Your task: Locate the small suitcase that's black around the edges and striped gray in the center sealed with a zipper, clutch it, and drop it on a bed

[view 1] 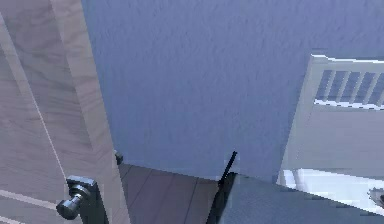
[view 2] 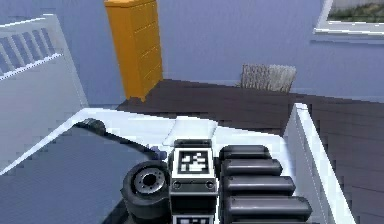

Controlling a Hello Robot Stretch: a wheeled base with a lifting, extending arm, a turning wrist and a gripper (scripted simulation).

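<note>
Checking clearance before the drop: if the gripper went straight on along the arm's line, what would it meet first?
Probably the white boxy pillow on the white-framed bed, beyond the gripper along the dark arm's line; depth is unclear, so it may pass above it toward the blue wall.

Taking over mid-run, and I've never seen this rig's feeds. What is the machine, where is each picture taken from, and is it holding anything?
It is a wheeled robot with one extending arm and a two-finger gripper. The forward view looks ahead and down: a wooden door on its left, a blue wall, and a white slatted bed frame on its right. The arm side view looks out where the arm reaches. The stacked dark blocks at the bottom are the arm. The white square with black marks sits at its end, and the dark round part beside it is a wrist joint. It is by a white bed, where what looks like a pillow and a large dark flat shape lie. Whether it holds anything cannot be told.
</note>
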